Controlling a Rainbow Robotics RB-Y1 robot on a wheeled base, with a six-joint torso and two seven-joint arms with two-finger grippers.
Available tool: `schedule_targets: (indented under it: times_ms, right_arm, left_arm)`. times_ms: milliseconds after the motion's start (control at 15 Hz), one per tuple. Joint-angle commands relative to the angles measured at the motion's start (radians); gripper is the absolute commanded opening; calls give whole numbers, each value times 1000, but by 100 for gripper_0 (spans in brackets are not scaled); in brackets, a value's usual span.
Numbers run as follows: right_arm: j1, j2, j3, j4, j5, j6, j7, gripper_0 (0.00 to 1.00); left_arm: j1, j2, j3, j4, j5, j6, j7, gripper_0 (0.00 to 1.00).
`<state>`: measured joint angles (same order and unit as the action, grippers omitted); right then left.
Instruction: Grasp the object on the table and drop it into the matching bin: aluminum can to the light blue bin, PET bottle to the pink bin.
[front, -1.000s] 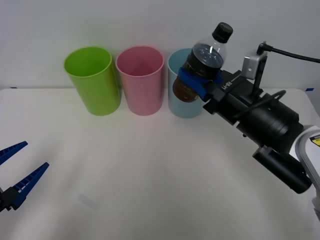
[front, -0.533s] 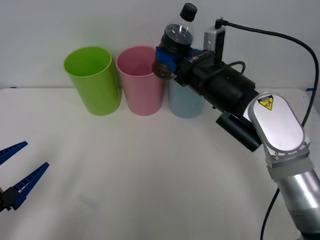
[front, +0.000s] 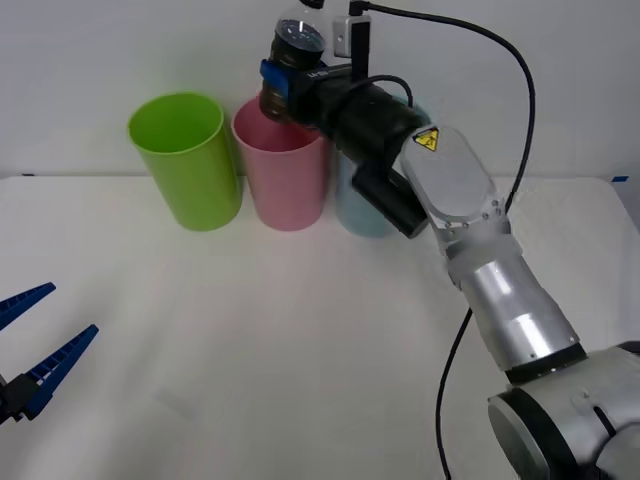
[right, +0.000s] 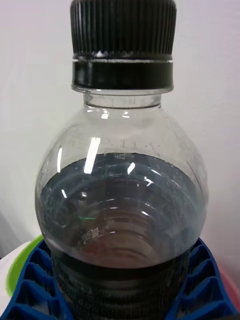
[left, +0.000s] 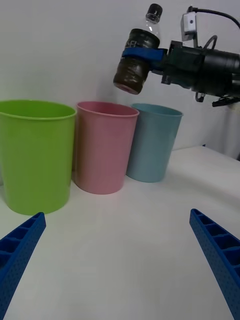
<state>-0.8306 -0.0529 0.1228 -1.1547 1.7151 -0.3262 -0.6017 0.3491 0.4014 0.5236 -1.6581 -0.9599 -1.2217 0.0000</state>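
My right gripper (front: 280, 72) is shut on the PET bottle (front: 291, 60), a small clear bottle with dark contents and a black cap. It holds the bottle tilted in the air above the pink bin (front: 281, 160). The left wrist view shows the bottle (left: 138, 57) hanging a little above the pink bin (left: 104, 146), over its rim on the light blue bin's side. Close up, the bottle (right: 121, 200) sits between blue ribbed fingers (right: 30, 287). The light blue bin (front: 362, 205) stands right of the pink one, partly behind the arm. My left gripper (front: 30, 345) is open well above the table's near left.
A lime green bin (front: 185, 158) stands left of the pink bin at the back of the white table (front: 300, 350). A black cable (front: 500, 60) loops above the right arm. A plain wall rises just behind the bins.
The right arm has carried the bottle to the left, from in front of the light blue bin to above the pink bin. The left gripper has not moved.
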Motion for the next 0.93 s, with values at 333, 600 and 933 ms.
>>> schedule_targets:
  times_ms: [333,600,933]
  right_arm:
    - [-176,44,4,250,1,134,49,0]
    - [-176,42,3,250,1,134,56,0]
    - [-174,36,3,248,1,136,66,87]
  left_arm:
    - [0,0,0,0,0,0,0,100]
    - [0,0,0,0,0,0,0,100]
    - [0,0,0,0,0,0,0,100]
